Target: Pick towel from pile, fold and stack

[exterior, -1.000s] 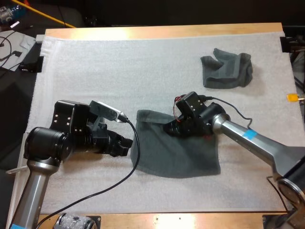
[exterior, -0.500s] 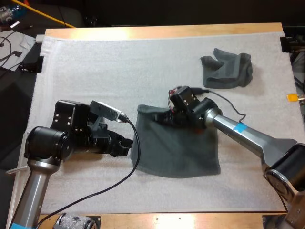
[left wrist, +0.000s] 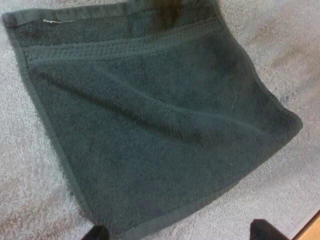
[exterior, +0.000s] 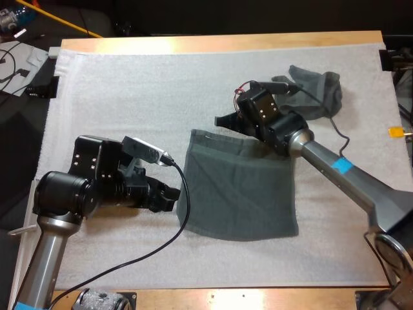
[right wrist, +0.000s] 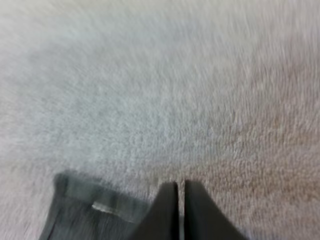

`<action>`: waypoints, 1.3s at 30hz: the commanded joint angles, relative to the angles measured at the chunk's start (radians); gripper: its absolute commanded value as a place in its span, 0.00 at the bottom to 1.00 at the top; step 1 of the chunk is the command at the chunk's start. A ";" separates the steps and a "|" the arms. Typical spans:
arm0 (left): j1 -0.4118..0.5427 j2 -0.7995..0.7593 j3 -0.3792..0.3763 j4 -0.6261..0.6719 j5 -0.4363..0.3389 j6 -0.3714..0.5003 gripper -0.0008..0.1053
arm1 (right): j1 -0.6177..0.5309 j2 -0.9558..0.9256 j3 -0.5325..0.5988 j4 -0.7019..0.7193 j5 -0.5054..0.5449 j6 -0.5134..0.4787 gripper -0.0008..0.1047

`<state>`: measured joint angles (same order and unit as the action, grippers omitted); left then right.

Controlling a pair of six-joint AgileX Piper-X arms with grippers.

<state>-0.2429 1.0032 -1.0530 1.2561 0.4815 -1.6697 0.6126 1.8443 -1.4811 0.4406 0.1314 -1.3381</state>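
A dark grey-green towel (exterior: 239,187) lies spread flat on the white mat, its far corner with a small label (right wrist: 107,207) just beside my right gripper. My right gripper (exterior: 224,121) hovers just past the towel's far edge, its fingers (right wrist: 167,212) shut together with nothing between them. My left gripper (exterior: 170,194) hovers above the mat at the towel's left side; in the left wrist view its fingertips (left wrist: 262,231) stand wide apart near the flat towel (left wrist: 150,115). A crumpled towel (exterior: 319,90) lies at the back right, partly behind my right arm.
The white mat (exterior: 129,90) covers most of the wooden table (exterior: 213,42). Bare mat stretches to the left and far side of the flat towel and along the front edge.
My right gripper moved away across the towel and past its far edge, rising toward the back. The towel's bunched far part now lies flat. The left arm stayed still.
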 commanded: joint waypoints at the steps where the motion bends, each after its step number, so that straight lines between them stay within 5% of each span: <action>1: -0.002 -0.007 -0.001 0.007 0.007 0.002 0.53 | 0.006 -0.067 -0.014 0.068 0.007 -0.059 0.01; 13: -0.005 -0.003 -0.003 0.005 0.010 0.008 0.53 | 0.014 -0.250 -0.008 0.403 0.017 -0.149 0.04; 21: -0.005 -0.004 -0.002 0.019 0.010 0.013 0.53 | 0.014 -0.373 0.007 0.583 0.013 -0.158 0.58; 30: -0.004 -0.014 -0.005 0.043 0.007 0.011 0.53 | 0.008 -0.512 0.100 0.655 0.014 -0.138 0.56; 39: -0.002 -0.089 -0.002 0.116 0.012 0.011 0.53 | 0.014 -0.761 0.324 0.727 0.000 -0.043 0.56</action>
<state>-0.2436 0.9513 -1.0530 1.3398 0.4841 -1.6624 0.6224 1.1500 -1.2134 1.1458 0.1442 -1.4210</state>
